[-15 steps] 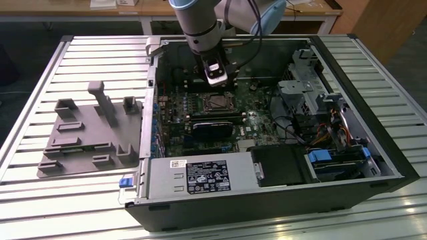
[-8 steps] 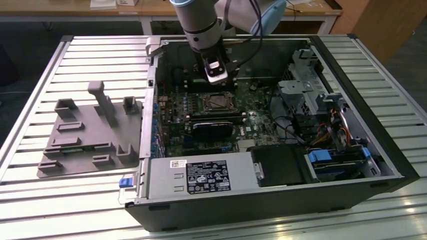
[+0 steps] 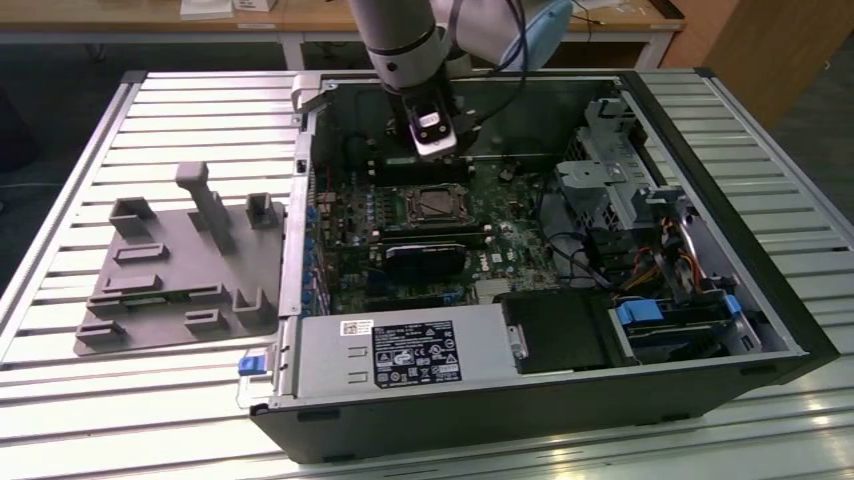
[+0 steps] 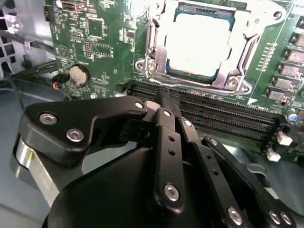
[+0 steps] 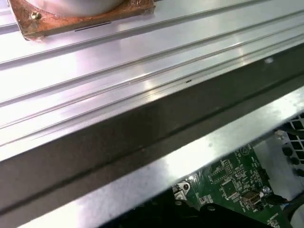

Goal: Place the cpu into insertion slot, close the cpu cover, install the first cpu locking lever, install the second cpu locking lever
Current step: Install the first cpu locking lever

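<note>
Open computer case (image 3: 534,400) on the slatted table (image 3: 200,100), with the arm reaching in from above. The cpu (image 4: 202,45) lies flat in the insertion slot (image 3: 434,204), silver-grey top upward. The cpu cover (image 4: 159,50) appears lowered around it, its silvery frame bordering the chip on all sides. Whether either locking lever is latched cannot be told.

The end effector (image 4: 166,102) hangs just beside the insertion slot, above the long black memory slots (image 4: 223,116) that run along one edge of the slot. Its fingers are drawn together at the tips and carry nothing. In the second wrist view, the slot lies straight ahead of the fingertips, beyond the memory slots. The fingers' long axis points toward the nearest edge of the cover frame. In the exterior view the end effector (image 3: 430,135) stands on the far side of the slot.
</note>
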Available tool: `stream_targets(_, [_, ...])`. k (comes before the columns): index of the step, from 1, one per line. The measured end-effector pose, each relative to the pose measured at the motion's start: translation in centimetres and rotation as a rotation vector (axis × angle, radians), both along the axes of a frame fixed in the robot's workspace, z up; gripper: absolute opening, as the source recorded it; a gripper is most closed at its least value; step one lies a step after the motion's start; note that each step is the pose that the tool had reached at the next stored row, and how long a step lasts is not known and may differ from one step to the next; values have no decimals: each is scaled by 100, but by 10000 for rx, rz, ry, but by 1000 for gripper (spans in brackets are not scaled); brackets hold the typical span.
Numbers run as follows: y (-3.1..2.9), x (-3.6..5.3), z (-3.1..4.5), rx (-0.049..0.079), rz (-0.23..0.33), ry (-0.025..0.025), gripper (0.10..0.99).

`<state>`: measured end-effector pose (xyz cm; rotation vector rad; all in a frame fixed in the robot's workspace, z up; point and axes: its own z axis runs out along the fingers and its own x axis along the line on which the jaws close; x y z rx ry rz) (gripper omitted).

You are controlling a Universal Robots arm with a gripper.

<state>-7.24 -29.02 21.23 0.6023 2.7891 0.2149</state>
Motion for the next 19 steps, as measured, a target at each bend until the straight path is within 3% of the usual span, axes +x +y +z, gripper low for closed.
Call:
stream_targets(5, [-1,0,80,0,1,6,102])
stream_targets(11, [-1,0,83,0,0,6,102])
stream_targets(12, [-1,1,83,-1,1,35,102])
stream_targets(15, [-1,7,81,-2,0,207,102])
stream_targets(16, [-1,14,80,-2,-1,310,102])
stream_targets(19, [-1,53,74,-2,-1,803,102])
